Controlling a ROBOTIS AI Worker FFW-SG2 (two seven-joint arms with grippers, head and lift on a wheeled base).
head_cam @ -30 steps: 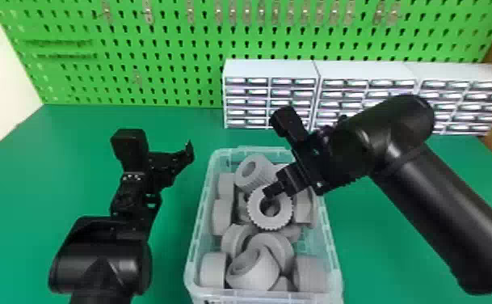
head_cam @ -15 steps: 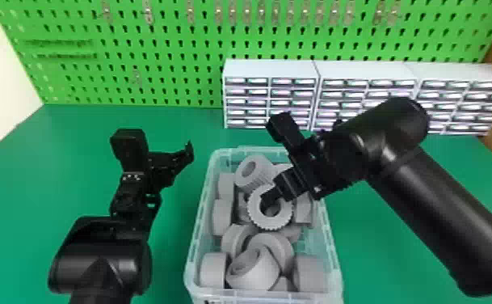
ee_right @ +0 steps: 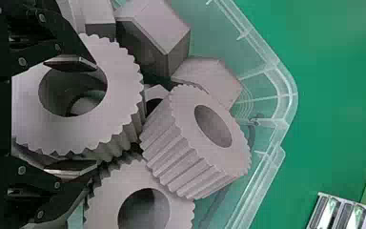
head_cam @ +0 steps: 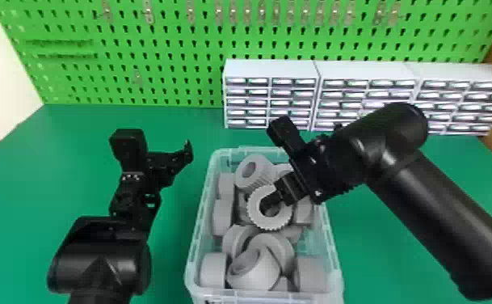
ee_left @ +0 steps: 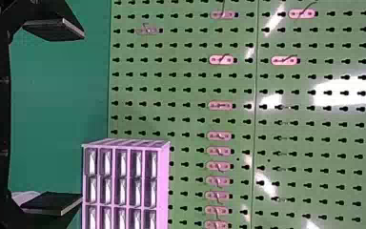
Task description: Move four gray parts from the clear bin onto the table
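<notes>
A gray toothed part lies in the clear bin beneath the right tool, fingers wide, one at its hole, one by its outer edge. The left tool, also wide, has bench below.

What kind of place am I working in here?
Likely a workshop or parts-sorting bench: a green perforated pegboard with metal hooks, white multi-drawer small-parts cabinets, and a clear plastic bin of gray parts.
</notes>
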